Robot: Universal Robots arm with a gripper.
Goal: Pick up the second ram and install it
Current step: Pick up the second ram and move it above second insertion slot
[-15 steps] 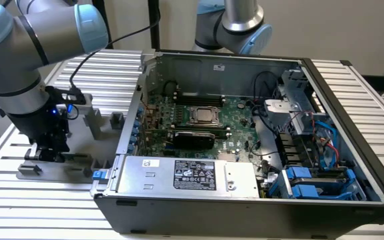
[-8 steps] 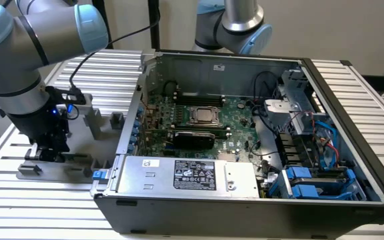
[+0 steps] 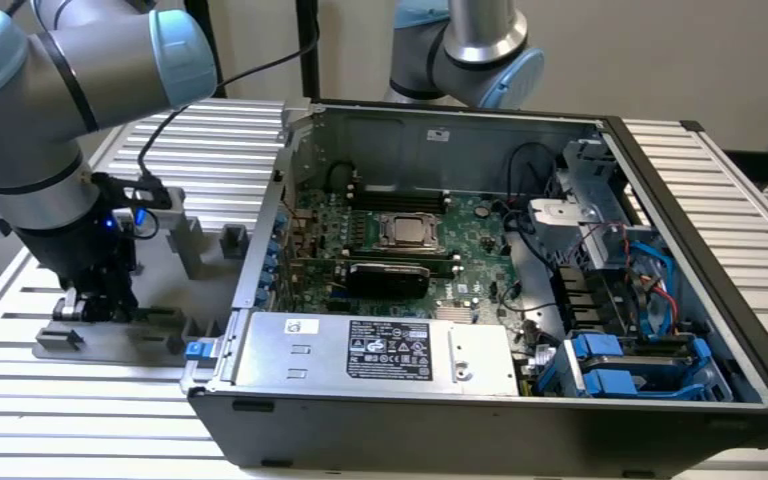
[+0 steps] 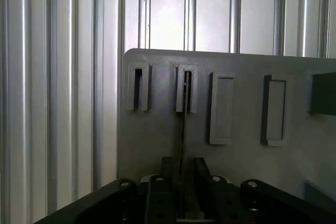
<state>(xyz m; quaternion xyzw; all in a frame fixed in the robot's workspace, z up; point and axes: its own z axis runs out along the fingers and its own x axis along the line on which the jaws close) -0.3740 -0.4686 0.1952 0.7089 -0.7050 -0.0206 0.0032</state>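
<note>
Atop the grey holder (image 4: 157,145) at the exterior view's left, the second ram (image 4: 182,124) is seated edge-on in a slot, straddled by the gripper (image 4: 185,177), jaws unclenched. Pick-up is judged in hand; a square, centred closure is called for.

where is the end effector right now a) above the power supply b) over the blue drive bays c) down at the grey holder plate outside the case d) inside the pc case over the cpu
c: the end effector is down at the grey holder plate, to the exterior view's left of the case, open and straddling the ram stick that stands in a holder slot.
</note>
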